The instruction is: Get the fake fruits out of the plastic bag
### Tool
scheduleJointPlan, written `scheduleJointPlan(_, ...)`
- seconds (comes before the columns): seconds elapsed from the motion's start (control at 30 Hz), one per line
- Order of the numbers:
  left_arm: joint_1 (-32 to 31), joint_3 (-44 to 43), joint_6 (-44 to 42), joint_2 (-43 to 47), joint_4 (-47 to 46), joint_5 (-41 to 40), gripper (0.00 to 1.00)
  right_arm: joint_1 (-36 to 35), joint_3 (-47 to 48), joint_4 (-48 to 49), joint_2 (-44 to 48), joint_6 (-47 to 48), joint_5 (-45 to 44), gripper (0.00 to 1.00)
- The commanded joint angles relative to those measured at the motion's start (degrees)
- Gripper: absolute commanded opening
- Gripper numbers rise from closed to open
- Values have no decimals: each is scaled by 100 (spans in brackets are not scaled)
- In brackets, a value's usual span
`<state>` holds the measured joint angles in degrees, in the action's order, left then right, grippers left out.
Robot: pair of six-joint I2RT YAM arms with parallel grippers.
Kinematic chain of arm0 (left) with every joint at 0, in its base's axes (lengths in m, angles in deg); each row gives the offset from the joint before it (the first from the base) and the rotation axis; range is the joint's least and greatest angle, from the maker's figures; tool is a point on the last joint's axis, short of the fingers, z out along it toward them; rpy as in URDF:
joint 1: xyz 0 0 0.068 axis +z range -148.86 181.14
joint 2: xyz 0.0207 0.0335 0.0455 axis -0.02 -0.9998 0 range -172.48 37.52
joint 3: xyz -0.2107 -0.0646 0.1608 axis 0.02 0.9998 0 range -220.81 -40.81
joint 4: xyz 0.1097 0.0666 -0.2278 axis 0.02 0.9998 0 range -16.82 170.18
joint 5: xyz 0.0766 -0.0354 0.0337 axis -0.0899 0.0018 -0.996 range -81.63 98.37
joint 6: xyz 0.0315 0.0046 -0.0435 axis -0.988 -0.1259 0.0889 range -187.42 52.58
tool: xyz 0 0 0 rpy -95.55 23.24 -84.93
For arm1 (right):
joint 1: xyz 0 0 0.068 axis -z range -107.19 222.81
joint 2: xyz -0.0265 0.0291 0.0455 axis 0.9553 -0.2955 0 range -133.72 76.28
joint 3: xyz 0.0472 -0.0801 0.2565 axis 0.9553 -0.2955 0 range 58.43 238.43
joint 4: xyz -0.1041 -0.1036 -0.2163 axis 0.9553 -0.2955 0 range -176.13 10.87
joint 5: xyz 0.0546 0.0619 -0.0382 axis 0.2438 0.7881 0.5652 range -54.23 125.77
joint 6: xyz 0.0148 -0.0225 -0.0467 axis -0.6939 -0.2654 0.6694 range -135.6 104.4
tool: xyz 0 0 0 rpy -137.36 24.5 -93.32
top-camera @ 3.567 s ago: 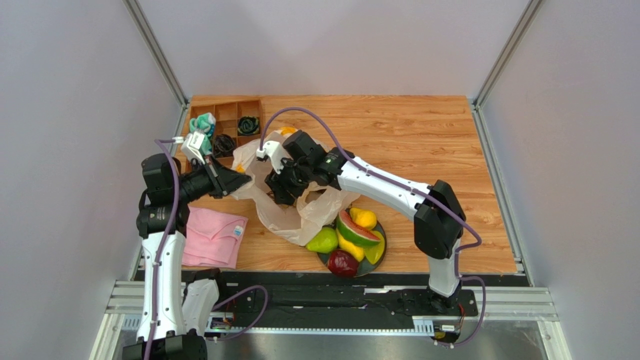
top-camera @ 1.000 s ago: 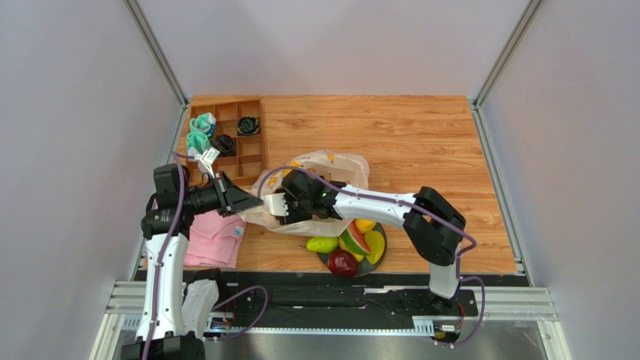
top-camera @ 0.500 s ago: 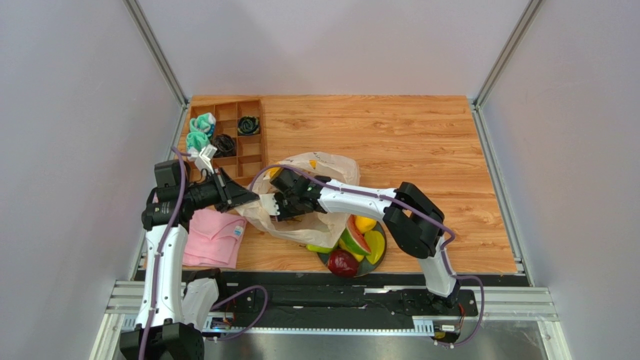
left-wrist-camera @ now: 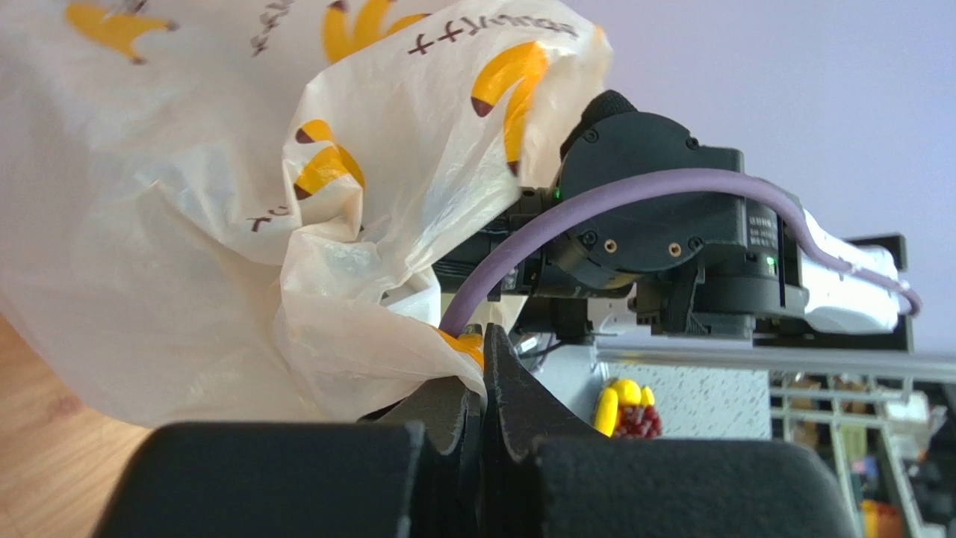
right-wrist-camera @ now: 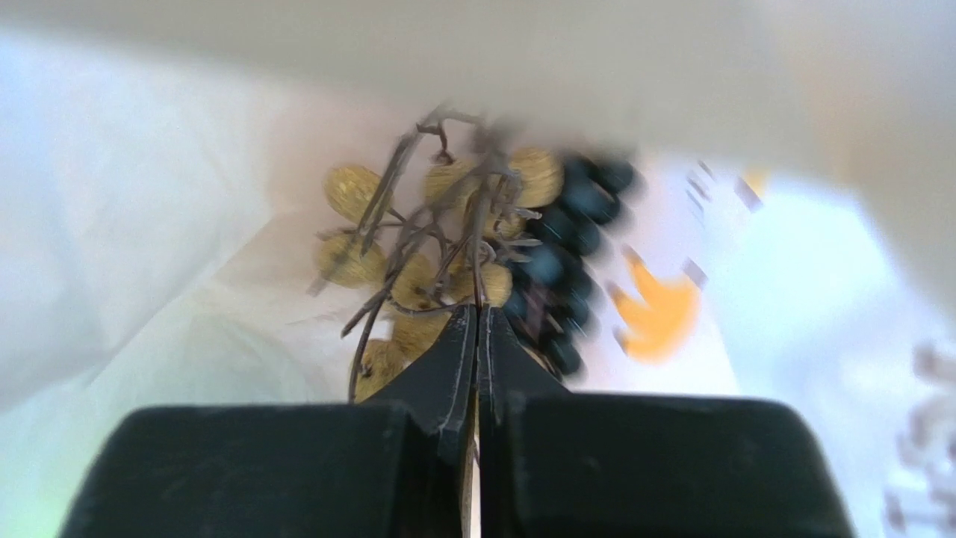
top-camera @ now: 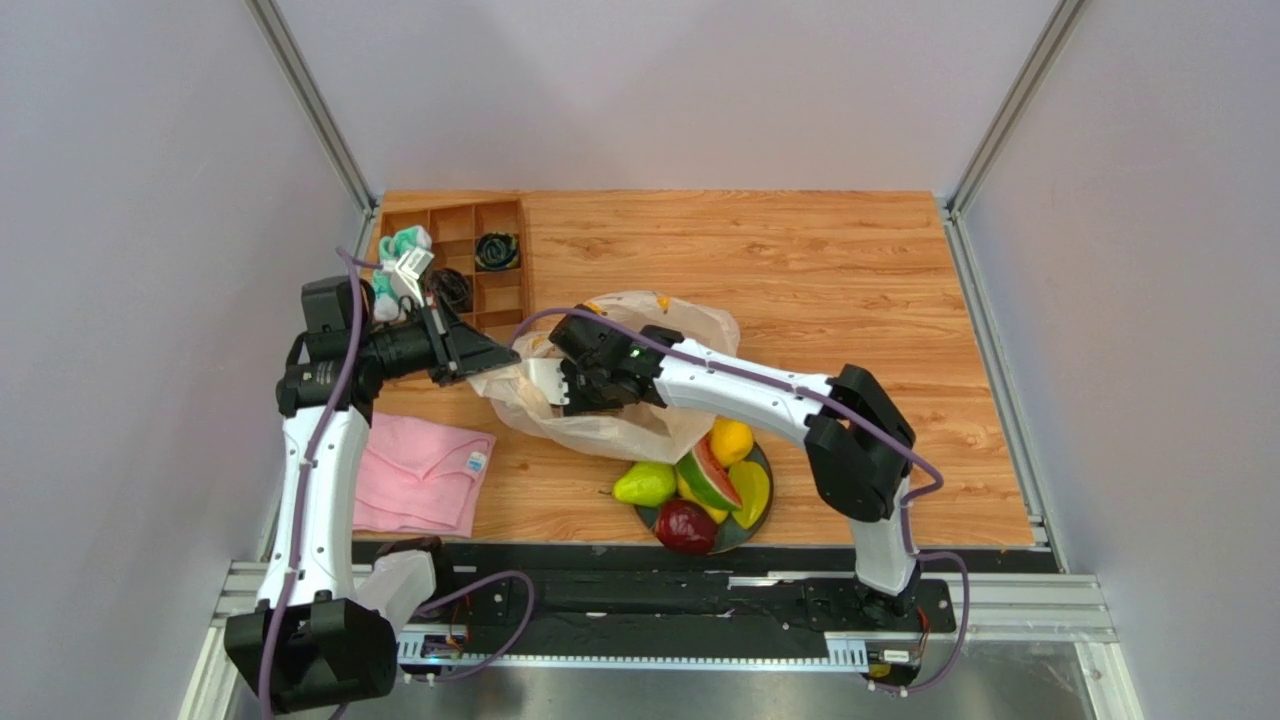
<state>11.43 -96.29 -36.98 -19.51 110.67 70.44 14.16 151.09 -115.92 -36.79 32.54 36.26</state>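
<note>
The plastic bag (top-camera: 631, 428), cream with orange bananas, lies crumpled at the table's left middle. My left gripper (top-camera: 493, 360) is shut on its rim (left-wrist-camera: 449, 342), pinching the film between the fingertips (left-wrist-camera: 511, 387). My right gripper (top-camera: 565, 384) reaches into the bag's mouth. Inside, it (right-wrist-camera: 477, 319) is shut at the brown stems of the pale grape bunch (right-wrist-camera: 421, 241), with a blurred dark grape bunch (right-wrist-camera: 561, 275) beside it. On the plate (top-camera: 760, 521) lie a green pear (top-camera: 643, 483), watermelon slice (top-camera: 700, 477), lemon (top-camera: 730, 440), mango (top-camera: 748, 492) and red apple (top-camera: 685, 525).
A wooden divided tray (top-camera: 504, 300) with rolled socks (top-camera: 398, 278) stands at the back left, close behind my left gripper. A folded pink cloth (top-camera: 421, 473) lies on the near left. The plate sits just right of the bag's lower edge.
The right gripper's jaws have shut inside the bag. Both grippers and the bag's mouth have shifted a little away from the near edge, uncovering the pear on the plate.
</note>
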Motion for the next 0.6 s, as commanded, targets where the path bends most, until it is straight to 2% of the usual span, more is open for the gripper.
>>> scheduleJointPlan(0.0,220,-920,-721,-474,-1079,-1705,0,-191,-45,-742,1225,776,574,0)
scheduleJointPlan(0.03,220,-990,-767,-510,-982,-2107,0,-112,-334,-498,1340,758,584,0)
scheduleJointPlan(0.1,272,-1096,-680,-572,-911,-2277,0,-50,-512,-294,1324,706,592,0)
scheduleJointPlan(0.2,333,-1228,-583,-528,-945,-1823,0,143,-478,67,1043,355,645,0)
scheduleJointPlan(0.27,351,-1455,-836,-484,-780,-1557,0,319,-320,163,736,56,707,0)
scheduleJointPlan(0.37,360,-1623,-1179,-344,-245,-1504,0,398,-65,173,262,-85,347,0)
scheduleJointPlan(0.47,474,-1729,-1277,-326,117,-1829,0,425,103,269,85,28,-4,0)
scheduleJointPlan(0.53,580,-1711,-1155,-247,135,-1498,0,425,146,602,-135,-128,-748,0)
scheduleJointPlan(0.57,589,-1642,-1171,-221,153,-1339,0,442,277,516,-223,-156,-752,0)
